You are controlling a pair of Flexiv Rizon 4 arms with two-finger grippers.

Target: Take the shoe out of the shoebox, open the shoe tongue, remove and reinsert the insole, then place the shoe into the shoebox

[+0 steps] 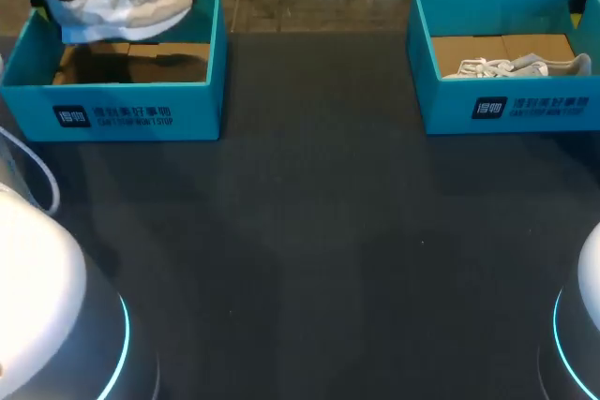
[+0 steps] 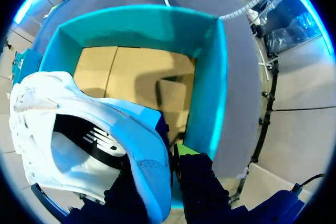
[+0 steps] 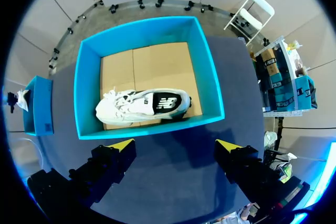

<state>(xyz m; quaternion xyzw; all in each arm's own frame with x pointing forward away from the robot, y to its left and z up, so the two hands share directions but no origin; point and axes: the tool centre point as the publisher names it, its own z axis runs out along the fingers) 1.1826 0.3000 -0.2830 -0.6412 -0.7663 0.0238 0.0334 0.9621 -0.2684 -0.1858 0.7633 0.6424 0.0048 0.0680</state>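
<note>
The left gripper (image 2: 173, 169) is clamped on the heel collar of a white shoe (image 2: 79, 129), holding it above the left shoebox (image 2: 210, 77). The right gripper (image 3: 175, 147) hangs spread wide, holding nothing, over the dark table (image 1: 309, 231) just before the right shoebox (image 3: 86, 93), where a second shoe (image 3: 142, 106) sits upright.
</note>
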